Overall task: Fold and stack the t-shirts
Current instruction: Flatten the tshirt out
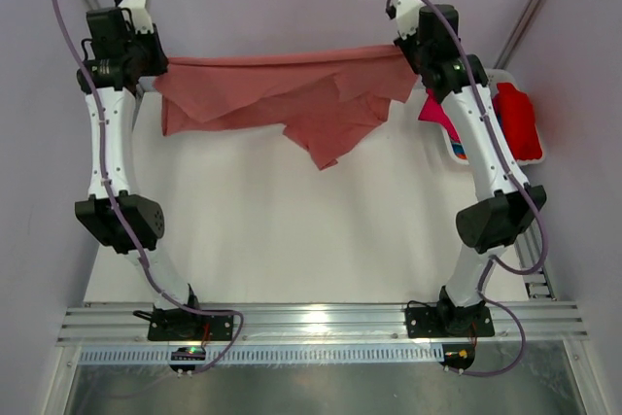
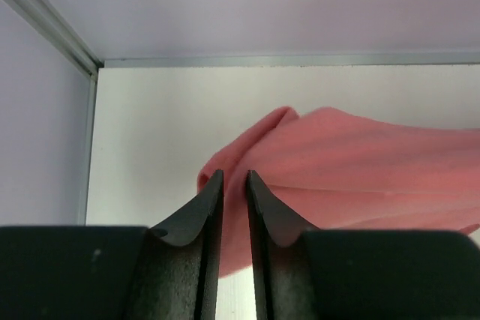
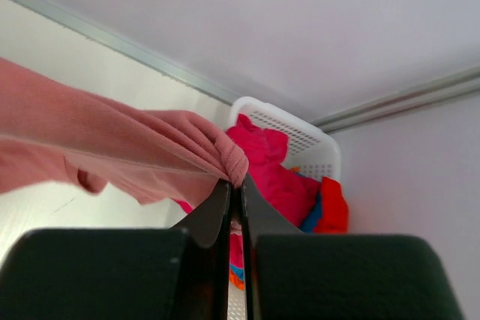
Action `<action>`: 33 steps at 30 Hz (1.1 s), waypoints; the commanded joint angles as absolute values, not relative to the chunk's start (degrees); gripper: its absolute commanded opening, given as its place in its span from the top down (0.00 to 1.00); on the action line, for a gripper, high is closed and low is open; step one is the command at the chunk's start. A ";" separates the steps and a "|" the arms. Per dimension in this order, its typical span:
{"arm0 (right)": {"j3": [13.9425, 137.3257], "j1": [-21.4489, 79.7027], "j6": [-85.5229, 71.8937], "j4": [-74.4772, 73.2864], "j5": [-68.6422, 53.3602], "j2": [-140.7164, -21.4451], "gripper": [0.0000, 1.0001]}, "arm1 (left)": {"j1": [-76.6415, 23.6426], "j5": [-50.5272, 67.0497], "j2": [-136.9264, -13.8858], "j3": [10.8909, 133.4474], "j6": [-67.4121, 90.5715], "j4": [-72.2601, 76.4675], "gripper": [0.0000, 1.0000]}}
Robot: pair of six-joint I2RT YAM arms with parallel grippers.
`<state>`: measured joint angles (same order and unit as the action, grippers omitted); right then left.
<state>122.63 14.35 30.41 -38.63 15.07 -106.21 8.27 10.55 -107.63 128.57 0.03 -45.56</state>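
A salmon t-shirt (image 1: 292,94) hangs stretched across the far end of the white table (image 1: 272,230), its lower part draped down in the middle. My right gripper (image 1: 413,55) is shut on the shirt's right corner; the right wrist view shows a ribbed hem (image 3: 240,162) pinched at the fingertips of the right gripper (image 3: 234,181). My left gripper (image 1: 155,65) is at the shirt's left corner. In the left wrist view the jaws of the left gripper (image 2: 235,174) stand slightly apart, and the salmon t-shirt (image 2: 360,170) shows through the gap and beyond them.
A white basket (image 1: 501,77) stands at the far right and holds a red t-shirt (image 1: 520,123) and a magenta t-shirt (image 1: 434,109). The right wrist view shows the basket (image 3: 300,133) with magenta (image 3: 277,170), red (image 3: 334,207), blue (image 3: 315,215) and orange (image 3: 237,281) cloth. Walls close off the far side.
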 commanded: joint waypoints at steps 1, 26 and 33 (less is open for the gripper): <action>123.13 12.30 32.87 -35.95 24.08 -98.45 0.97 | 10.11 5.45 -102.57 126.13 -0.62 -42.62 0.80; 119.00 12.57 32.96 -37.70 24.44 -93.16 0.97 | 5.20 53.72 -113.28 112.77 -8.91 -61.24 0.01; 132.69 15.81 29.53 -40.96 20.30 -101.59 0.97 | -6.49 48.08 -119.52 111.79 -17.06 -65.48 0.01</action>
